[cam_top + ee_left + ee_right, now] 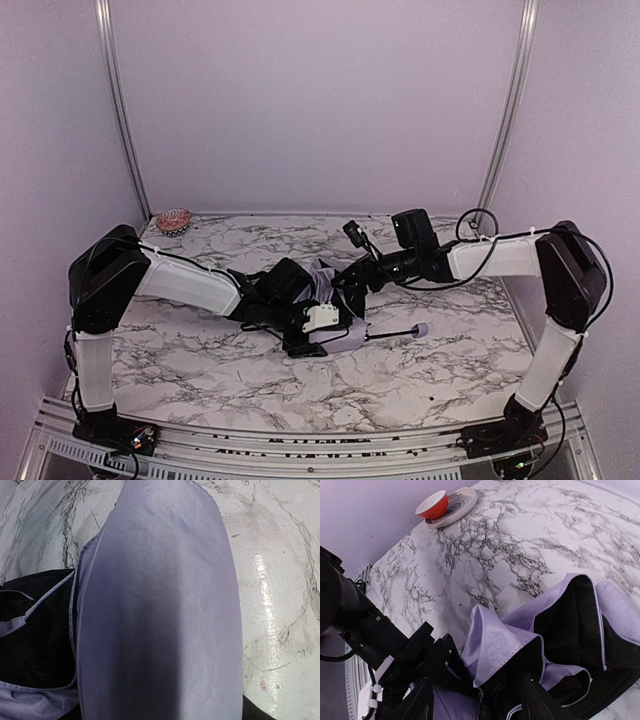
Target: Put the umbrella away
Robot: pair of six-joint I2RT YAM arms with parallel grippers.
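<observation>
While the umbrella (495, 640) sprawls on the marbled table (200, 370), the right end effector (480, 705) stands partly open, the left end effector (315, 340) unreadable.

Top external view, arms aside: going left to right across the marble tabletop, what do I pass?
red bowl → umbrella canopy, bunched lavender and black fabric between the two arms → umbrella shaft, thin and black → umbrella handle, a small lavender block.

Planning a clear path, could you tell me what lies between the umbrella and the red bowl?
Nothing: bare marble table separates the umbrella from the red bowl, seen in the right wrist view.
</observation>
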